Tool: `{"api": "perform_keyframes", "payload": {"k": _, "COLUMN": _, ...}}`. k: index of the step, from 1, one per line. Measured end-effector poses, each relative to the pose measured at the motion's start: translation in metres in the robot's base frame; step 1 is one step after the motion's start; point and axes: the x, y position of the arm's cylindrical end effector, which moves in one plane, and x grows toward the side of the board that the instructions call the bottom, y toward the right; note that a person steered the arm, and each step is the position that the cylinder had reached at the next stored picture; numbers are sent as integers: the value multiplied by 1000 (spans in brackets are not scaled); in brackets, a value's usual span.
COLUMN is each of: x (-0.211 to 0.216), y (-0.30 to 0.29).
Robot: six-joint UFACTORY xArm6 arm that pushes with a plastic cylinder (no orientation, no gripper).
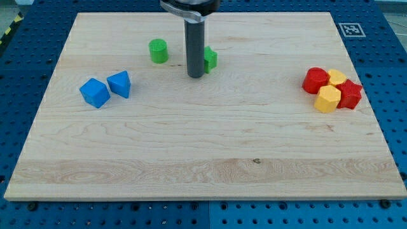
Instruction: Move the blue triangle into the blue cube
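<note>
The blue cube [95, 93] sits at the view's left on the wooden board. The blue triangle [119, 83] lies right beside it on its right, touching or nearly touching. My tip [194, 76] is the lower end of a dark rod coming down from the view's top centre. It stands well to the right of both blue blocks, about a hand's width away, and touches neither.
A green cylinder [158, 51] stands up-left of my tip. A second green block [210, 59] is partly hidden just behind the rod on its right. A cluster of a red block [315, 80], two yellow blocks [328, 98] and another red block [350, 94] sits at the view's right.
</note>
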Motion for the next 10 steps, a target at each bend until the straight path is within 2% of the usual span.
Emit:
{"api": "perform_keyframes", "payload": {"k": 1, "x": 1, "y": 2}}
{"api": "perform_keyframes", "payload": {"k": 2, "x": 39, "y": 18}}
{"api": "perform_keyframes", "payload": {"k": 4, "x": 59, "y": 16}}
{"api": "perform_keyframes", "payload": {"k": 5, "x": 55, "y": -8}}
{"api": "perform_keyframes", "payload": {"k": 6, "x": 33, "y": -32}}
{"api": "perform_keyframes", "payload": {"k": 7, "x": 25, "y": -39}}
{"api": "perform_keyframes", "payload": {"k": 10, "x": 22, "y": -115}}
